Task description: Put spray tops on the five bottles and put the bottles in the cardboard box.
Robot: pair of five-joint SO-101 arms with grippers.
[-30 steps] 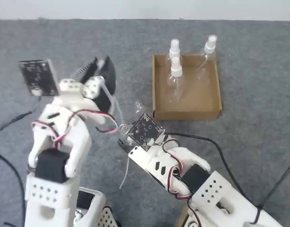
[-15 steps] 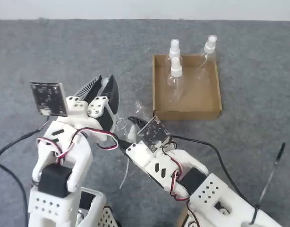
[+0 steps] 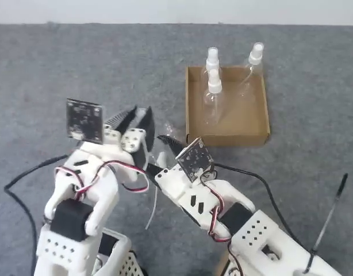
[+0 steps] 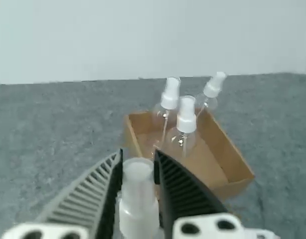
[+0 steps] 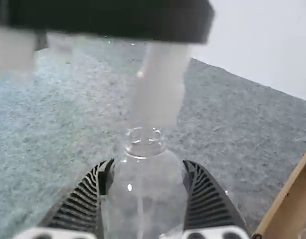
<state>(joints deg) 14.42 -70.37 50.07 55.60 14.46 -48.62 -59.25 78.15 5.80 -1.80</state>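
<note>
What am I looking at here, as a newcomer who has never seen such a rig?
Two small white robot arms sit side by side on a grey carpeted surface. One picture looks down from above; the other two come from a camera on each arm's wrist. The left arm has its jaws shut on a white spray top, held just above the open bottle that the right arm grips in its jaws. Three capped bottles stand at the cardboard box, at least one inside it.
</note>
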